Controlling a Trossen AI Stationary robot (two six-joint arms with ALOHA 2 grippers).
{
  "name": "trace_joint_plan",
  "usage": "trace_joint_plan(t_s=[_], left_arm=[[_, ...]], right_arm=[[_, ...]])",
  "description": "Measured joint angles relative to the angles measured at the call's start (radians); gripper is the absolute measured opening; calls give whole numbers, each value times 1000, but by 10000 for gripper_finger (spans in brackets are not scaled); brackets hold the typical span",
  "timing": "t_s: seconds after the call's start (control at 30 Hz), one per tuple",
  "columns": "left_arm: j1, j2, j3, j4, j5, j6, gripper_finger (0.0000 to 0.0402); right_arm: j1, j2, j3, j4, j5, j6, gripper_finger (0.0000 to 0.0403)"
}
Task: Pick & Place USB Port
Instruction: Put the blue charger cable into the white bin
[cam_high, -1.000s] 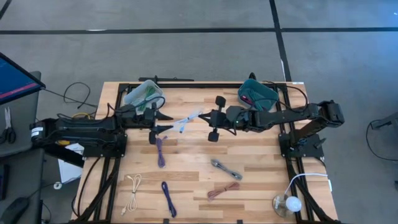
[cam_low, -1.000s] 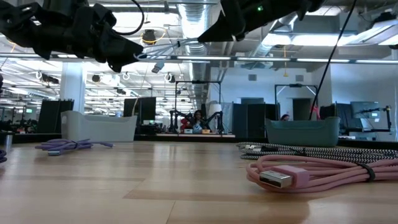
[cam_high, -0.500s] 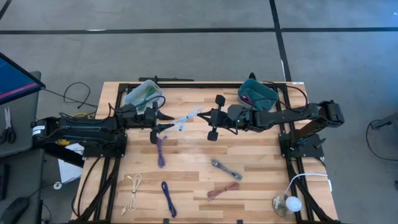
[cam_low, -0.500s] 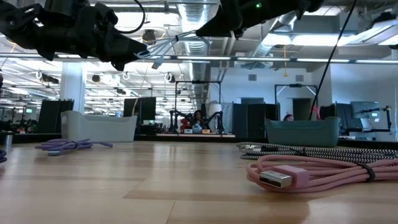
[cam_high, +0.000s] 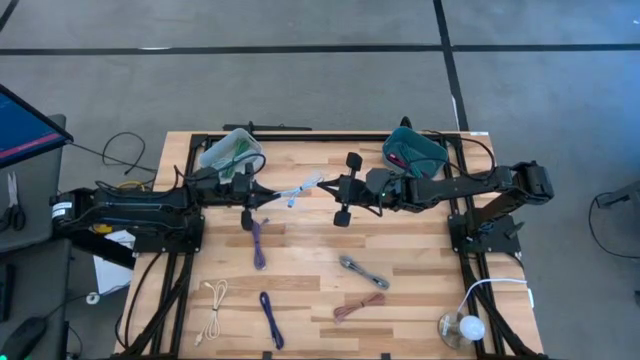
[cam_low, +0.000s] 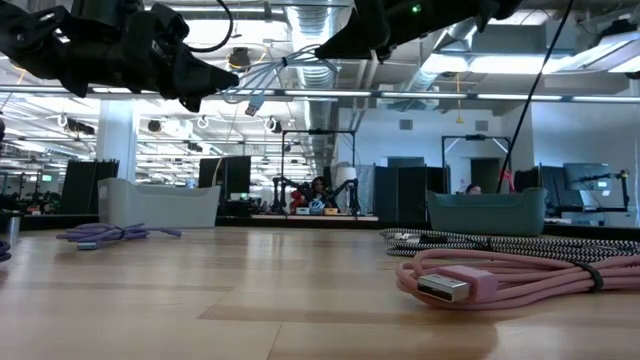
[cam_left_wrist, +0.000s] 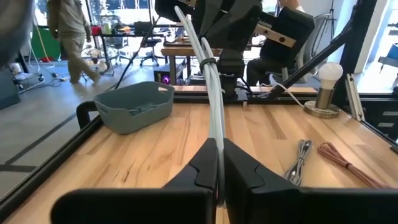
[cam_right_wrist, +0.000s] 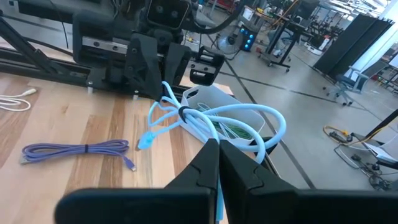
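A bundled pale-blue USB cable (cam_high: 300, 188) hangs in the air between my two grippers, above the far middle of the wooden table (cam_high: 420, 300). My left gripper (cam_high: 268, 194) comes from the table's left and is shut on one end of it. My right gripper (cam_high: 326, 185) comes from the right and is shut on the other end. In the low view the cable (cam_low: 262, 78) stretches high above the tabletop between the two dark grippers. A tie (cam_right_wrist: 183, 112) binds the loops near the middle. My left gripper pinches the cable's strands (cam_left_wrist: 217, 134) between its two fingers, at the bundle's left end. The fingers reach in roughly level from the table's left, along the cable. The cable is lifted clear of the table. My right gripper pinches the loops at the bundle's right end (cam_right_wrist: 202, 132) between its two shut fingers. It comes in nearly level from the table's right. The bundle stretches away from the fingers toward the left gripper (cam_right_wrist: 155, 62), clear of the table, with a loose plug end (cam_right_wrist: 144, 142) dangling.
A clear bin (cam_high: 230, 150) stands at the far left, a teal bin (cam_high: 412, 150) at the far right. On the table lie a purple cable (cam_high: 258, 243), a white one (cam_high: 212, 305), a blue one (cam_high: 270, 318), a grey braided one (cam_high: 362, 270) and a pink one (cam_high: 358, 305). A bulb lamp (cam_high: 460, 328) stands near right.
My left gripper, open around the cable's left end a second ago, has shut on it without moving from its place. My right gripper has kept its hold, and the cable stays lifted between them.
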Motion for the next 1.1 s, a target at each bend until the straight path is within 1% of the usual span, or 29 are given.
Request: trace_joint_plan(t_s=[0.17, 0.3, 0.43, 0.6, 0.7, 0.8, 0.9, 1.0, 1.1], left_arm=[[28, 0, 0, 2, 0, 0, 6], [35, 0, 0, 1, 0, 0, 5], [34, 0, 0, 0, 0, 0, 4], [34, 0, 0, 1, -5, 0, 4], [34, 0, 0, -1, -58, 0, 4], [34, 0, 0, -17, -108, 33, 4], [38, -3, 0, -52, -161, 68, 4], [53, -8, 0, -103, -254, 104, 4], [74, -21, 0, -163, -348, 132, 4]], right_arm=[[0, 0, 0, 0, 0, -2, 4], [0, -8, 0, 2, 0, -2, 24], [0, -8, 0, -1, 0, -1, 72], [4, -8, 0, -3, 1, 25, 157], [18, -14, 0, -27, 22, 22, 208], [41, -62, 1, -98, 64, 21, 241], [67, -121, -1, -223, 116, 26, 248], [91, -187, -2, -305, 152, 58, 244], [107, -253, 0, -386, 158, 105, 235]])
